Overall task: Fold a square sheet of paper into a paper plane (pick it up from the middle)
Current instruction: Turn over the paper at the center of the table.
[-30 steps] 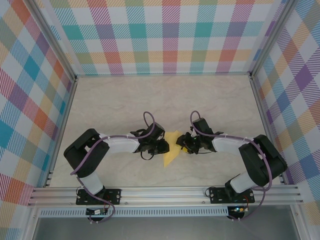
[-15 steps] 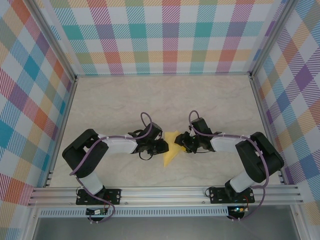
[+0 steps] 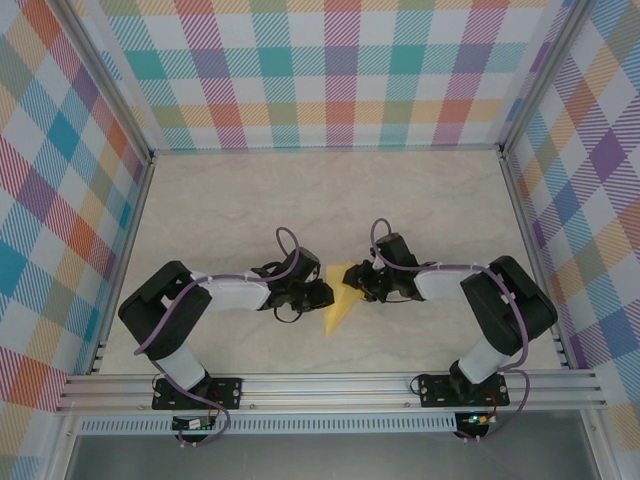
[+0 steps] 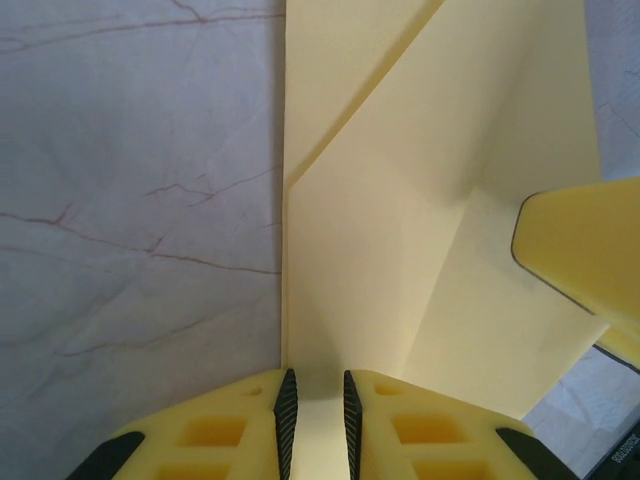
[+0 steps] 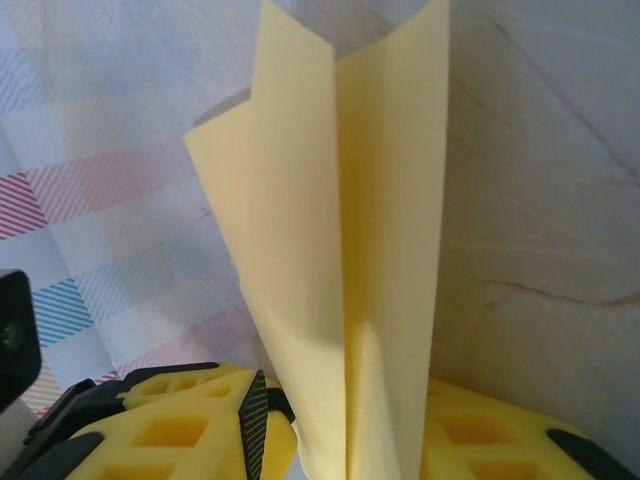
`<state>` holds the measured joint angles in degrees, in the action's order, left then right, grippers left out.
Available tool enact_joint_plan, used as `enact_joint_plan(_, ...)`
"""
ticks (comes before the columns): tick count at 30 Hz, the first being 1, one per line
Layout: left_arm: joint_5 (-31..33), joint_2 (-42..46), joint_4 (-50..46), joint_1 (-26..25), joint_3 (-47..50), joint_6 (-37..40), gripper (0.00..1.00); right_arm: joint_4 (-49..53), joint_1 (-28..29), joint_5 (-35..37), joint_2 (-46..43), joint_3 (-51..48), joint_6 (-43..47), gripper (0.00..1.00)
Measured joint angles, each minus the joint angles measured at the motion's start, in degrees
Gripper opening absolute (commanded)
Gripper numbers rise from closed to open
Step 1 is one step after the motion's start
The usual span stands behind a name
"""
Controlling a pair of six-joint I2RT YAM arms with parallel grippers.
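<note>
At the near edge, an aluminium rail point(image 3: 330, 385) carries both arm bases. The arms bend inward over the pale marbled worktop point(image 3: 250, 200) and meet near its middle.

The left claw point(image 3: 318, 293) comes in from the left. Its wrist view shows the left claw point(image 4: 316, 410) narrowed to a slim gap, its ribbed pads point(image 4: 287, 405) standing apart over one edge of the sheet of paper point(image 4: 380, 230). The sheet runs away from the pads in overlapping folded layers with diagonal creases, above the marbled surface. One yellow finger point(image 4: 580, 255) of the other arm reaches in against the sheet's right side.

The right claw point(image 3: 362, 286) faces the left one from the opposite side. In its own view the right claw point(image 5: 345, 400) stands partly closed, and the creased sheet of paper point(image 5: 300, 230) rises upright between its fingers, held there as a long fold.

From above, the sheet of paper point(image 3: 338, 305) sits between the two claws as a small yellow wedge, its point aimed toward the rail.

Beyond lie bare worktop and the checked walls point(image 3: 340, 70).
</note>
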<state>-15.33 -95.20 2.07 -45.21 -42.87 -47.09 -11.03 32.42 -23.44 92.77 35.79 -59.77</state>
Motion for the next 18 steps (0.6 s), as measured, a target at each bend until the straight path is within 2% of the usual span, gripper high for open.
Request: enact_joint_plan(18, 0.3, 1.6, 0.0, 0.4, 1.5, -1.4, 0.24, -0.3, 1.0, -1.4, 3.3, 3.6, 2.6, 0.27)
